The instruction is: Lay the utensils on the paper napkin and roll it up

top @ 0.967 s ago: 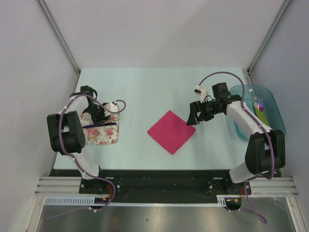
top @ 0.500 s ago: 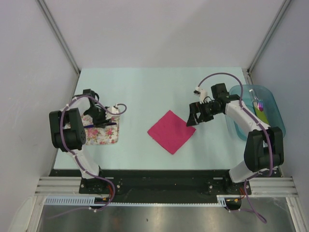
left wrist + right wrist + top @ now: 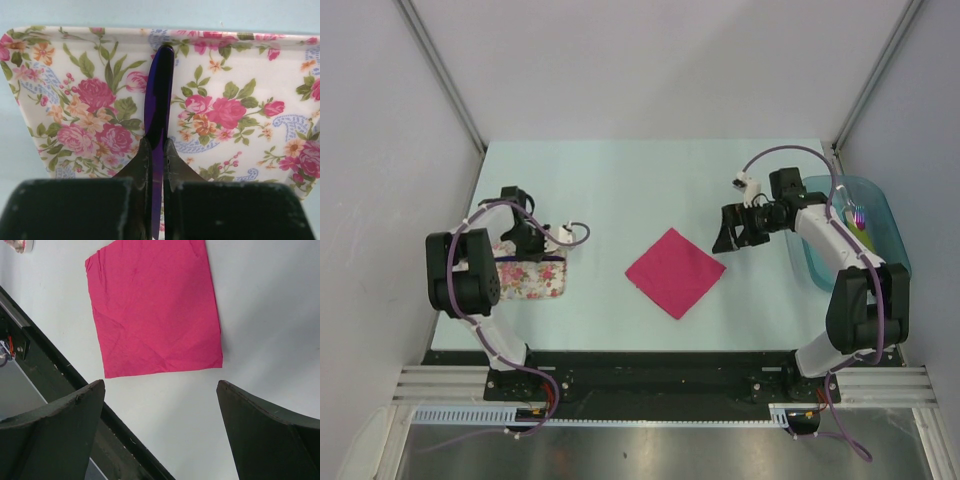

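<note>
Pale mint tabletop (image 3: 620,180) fills an enclosure of plain grey-white walls, with the two arms rising from its near edge.

At the left side lies a floral-print tray (image 3: 545,281), white with pink roses and green leaves. The left gripper (image 3: 533,243) hangs over it. In the left wrist view its two fingers (image 3: 141,162) are pinched tight on a slim dark blue utensil (image 3: 159,95), which runs straight away from the fingers across the tray. The utensil's rounded far tip reaches the tray's far rim. Whether it touches the tray surface cannot be told, and which kind of cutlery it is cannot be made out.

The paper napkin (image 3: 675,271), plain magenta-pink, lies flat near the middle of the table. It is turned so that its corners point like a diamond, and it is well apart from the tray and the held utensil. Light creases show across it in the right wrist view.

The right gripper (image 3: 722,232) hovers just beside the napkin's right corner. Its fingers (image 3: 55,425) are spread wide with nothing between them, and one napkin edge lies just beyond their tips.

Along the table's right edge stands a translucent teal bin (image 3: 893,228). Several utensils, a purple fork-like one and a yellow-green one among them, lie inside it.
</note>
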{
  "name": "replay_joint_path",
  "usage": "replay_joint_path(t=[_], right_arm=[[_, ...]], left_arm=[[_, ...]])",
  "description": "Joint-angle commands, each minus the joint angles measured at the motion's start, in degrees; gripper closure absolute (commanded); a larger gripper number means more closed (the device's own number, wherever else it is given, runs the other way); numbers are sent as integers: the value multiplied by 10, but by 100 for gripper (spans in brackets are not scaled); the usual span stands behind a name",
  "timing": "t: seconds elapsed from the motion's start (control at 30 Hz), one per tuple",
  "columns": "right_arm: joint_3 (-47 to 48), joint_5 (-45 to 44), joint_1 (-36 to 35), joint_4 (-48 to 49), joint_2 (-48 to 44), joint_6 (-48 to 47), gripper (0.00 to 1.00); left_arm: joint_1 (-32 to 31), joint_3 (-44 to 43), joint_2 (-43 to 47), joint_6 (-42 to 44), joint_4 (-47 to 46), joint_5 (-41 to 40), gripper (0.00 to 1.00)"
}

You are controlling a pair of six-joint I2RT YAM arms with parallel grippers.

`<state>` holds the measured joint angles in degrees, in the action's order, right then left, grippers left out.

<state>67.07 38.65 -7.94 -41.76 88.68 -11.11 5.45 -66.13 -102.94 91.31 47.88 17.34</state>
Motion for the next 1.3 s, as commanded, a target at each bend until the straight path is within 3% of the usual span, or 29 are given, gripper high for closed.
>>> replay_joint_path(t=[0.0,0.3,0.5,0.63,0.73,0.83,1.0,1.07,1.1,1.17,1.2,1.23,1.27], right_arm=[[24,39,21,4,4,14,0],[52,110,23,30,10,89,0],[76,204,15,101,14,178,0],[87,264,0,149,15,241,0],[91,323,-17,180,11,293,0],[85,364,-40,250,-1,364,0],[80,375,-99,384,-5,495,0],[67,368,-134,509,0,569,0],[59,364,-144,559,4,655,1],[34,346,-174,735,25,744,3],[29,339,-182,794,38,841,7],[29,331,-196,905,63,884,9],[35,331,-206,953,78,926,11]], left_arm=[[-12,-3,33,-13,47,32,100],[-27,-30,181,19,119,74,100],[-72,-8,347,55,99,113,100],[-99,40,467,62,32,175,100],[-124,104,569,46,-70,213,100],[-146,169,657,3,-235,240,100],[-202,224,739,4,-327,242,100],[-230,242,754,19,-357,237,100],[-238,246,764,28,-359,235,100],[-262,253,770,47,-370,234,100],[-273,256,776,55,-372,233,100],[-278,258,778,76,-369,234,100],[-280,259,780,86,-365,237,100]])
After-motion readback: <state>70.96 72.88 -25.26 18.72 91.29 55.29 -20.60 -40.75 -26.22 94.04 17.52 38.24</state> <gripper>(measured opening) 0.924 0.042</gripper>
